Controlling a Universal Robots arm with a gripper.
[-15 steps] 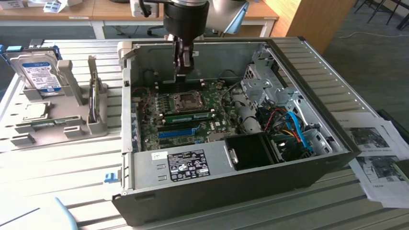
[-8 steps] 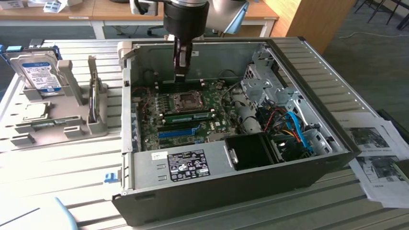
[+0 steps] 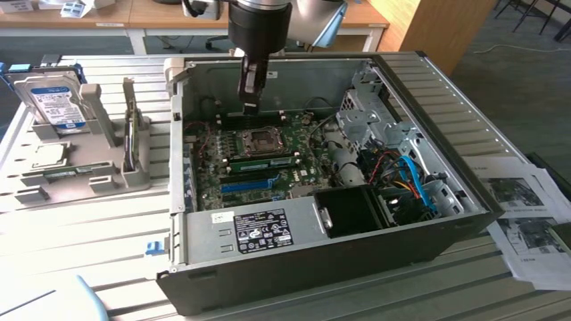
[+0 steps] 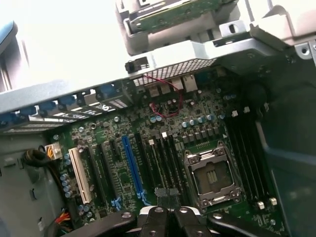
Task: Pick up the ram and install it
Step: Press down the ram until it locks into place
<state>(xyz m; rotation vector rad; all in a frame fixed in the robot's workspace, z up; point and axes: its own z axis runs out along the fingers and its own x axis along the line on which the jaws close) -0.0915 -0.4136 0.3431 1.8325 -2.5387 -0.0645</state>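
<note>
I have the pincer (image 3: 251,100) hanging inside the open case (image 3: 446,167), over the motherboard (image 3: 259,167) near the case's back wall, just behind the CPU socket (image 3: 263,139). Its fingers are clenched together with nothing between them. In the wrist view the fingertips (image 4: 168,217) meet above the board, near the black slots (image 4: 165,158) that run beside the socket (image 4: 212,175), with the blue slot (image 4: 132,165) and a white slot (image 4: 81,175) further off.

One ram (image 3: 265,162) already lies seated in the board, just in front of the socket, between it and the blue slot (image 3: 245,185). Another green stick (image 3: 67,172) sits in the grey holder (image 3: 80,175) on the table (image 3: 98,234), outside the case towards the table's edge at the exterior view's left, below a hard drive (image 3: 55,100) standing upright in the same holder. The pincer is well apart from that holder. Printed sheets (image 3: 526,214) lie by the case on the exterior view's right
</note>
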